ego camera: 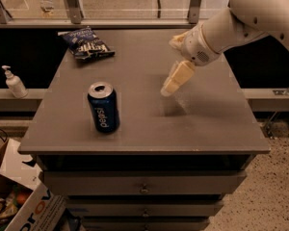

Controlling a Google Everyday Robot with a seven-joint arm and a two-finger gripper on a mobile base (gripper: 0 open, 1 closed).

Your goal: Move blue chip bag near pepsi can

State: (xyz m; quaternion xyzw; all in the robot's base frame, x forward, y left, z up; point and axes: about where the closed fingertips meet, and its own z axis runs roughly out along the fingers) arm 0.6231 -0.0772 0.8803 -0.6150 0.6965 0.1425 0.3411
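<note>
The blue chip bag (86,44) lies flat at the far left corner of the grey cabinet top (216,124); it is dark navy with white lettering. The pepsi can (103,107) stands upright near the front left, with its silver top open. My gripper (167,90) hangs from the white arm (250,18) that comes in from the upper right. It points down and left over the middle of the top, just above the surface. It is right of the can and well apart from the bag, and it holds nothing that I can see.
A yellow sponge (178,38) shows partly behind my wrist at the far right. A white pump bottle (13,83) stands on a low ledge to the left. A cardboard box (31,203) sits on the floor at the lower left. Drawers (144,186) face front.
</note>
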